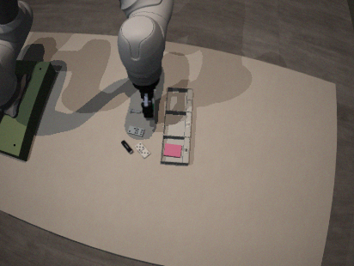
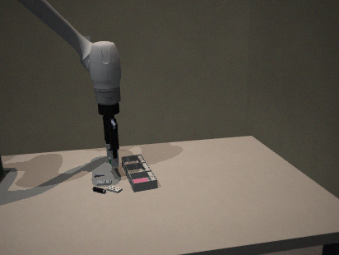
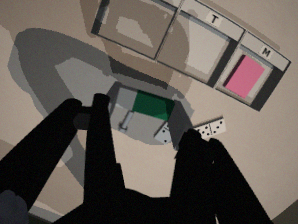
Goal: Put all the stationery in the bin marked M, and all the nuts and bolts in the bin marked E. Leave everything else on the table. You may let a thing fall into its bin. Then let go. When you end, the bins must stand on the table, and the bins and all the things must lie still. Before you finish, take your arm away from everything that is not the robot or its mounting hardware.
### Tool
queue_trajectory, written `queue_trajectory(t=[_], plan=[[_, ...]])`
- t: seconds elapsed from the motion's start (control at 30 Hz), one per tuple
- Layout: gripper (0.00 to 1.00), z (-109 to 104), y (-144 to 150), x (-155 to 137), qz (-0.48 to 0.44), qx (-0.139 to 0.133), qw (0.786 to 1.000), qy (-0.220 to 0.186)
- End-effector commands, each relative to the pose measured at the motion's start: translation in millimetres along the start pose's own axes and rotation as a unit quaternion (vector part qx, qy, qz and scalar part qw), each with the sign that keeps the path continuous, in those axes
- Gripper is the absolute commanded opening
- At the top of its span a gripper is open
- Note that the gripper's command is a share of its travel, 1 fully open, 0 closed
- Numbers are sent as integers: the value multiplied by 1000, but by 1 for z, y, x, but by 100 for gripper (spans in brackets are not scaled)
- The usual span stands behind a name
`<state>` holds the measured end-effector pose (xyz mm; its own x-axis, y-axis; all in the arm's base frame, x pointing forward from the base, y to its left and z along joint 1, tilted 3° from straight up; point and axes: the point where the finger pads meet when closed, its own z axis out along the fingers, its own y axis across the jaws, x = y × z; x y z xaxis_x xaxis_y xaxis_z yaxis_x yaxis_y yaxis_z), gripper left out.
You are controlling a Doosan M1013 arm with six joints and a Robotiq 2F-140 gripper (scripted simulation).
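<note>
My gripper (image 1: 147, 107) hangs just left of the three-bin tray and is shut on a pale grey block with a green end, an eraser by its look (image 3: 149, 115). It holds the eraser a little above the table (image 2: 107, 161). The tray's bins are marked E (image 3: 136, 19), T (image 3: 200, 43) and M (image 3: 256, 72). A pink pad (image 1: 173, 150) lies in bin M. Bin E (image 1: 178, 99) looks empty. A small bolt (image 1: 135, 111) lies on the table under the gripper, left of bin E.
Two dominoes (image 1: 136, 130) (image 1: 143, 150) and a short black stick (image 1: 126, 147) lie left of the tray's near end. The arm's green base plate (image 1: 21, 113) sits at the table's left edge.
</note>
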<state>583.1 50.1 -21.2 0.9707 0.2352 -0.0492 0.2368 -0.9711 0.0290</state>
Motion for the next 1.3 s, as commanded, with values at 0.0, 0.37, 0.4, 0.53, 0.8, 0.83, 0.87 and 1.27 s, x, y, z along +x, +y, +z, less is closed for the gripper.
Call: queue_trajectory(t=[0.0, 0.37, 0.4, 0.53, 0.8, 0.83, 0.87, 1.27], plan=[[39, -5, 0, 0, 0, 0, 1000, 0], [39, -11, 0, 0, 0, 0, 1000, 0], [39, -11, 0, 0, 0, 0, 1000, 0], [39, -7, 0, 0, 0, 0, 1000, 0], [39, -4, 32, 17, 0, 0, 1000, 0], [39, -4, 37, 20, 0, 0, 1000, 0], [39, -4, 42, 22, 0, 0, 1000, 0], [39, -4, 93, 49, 50, 0, 999, 0]])
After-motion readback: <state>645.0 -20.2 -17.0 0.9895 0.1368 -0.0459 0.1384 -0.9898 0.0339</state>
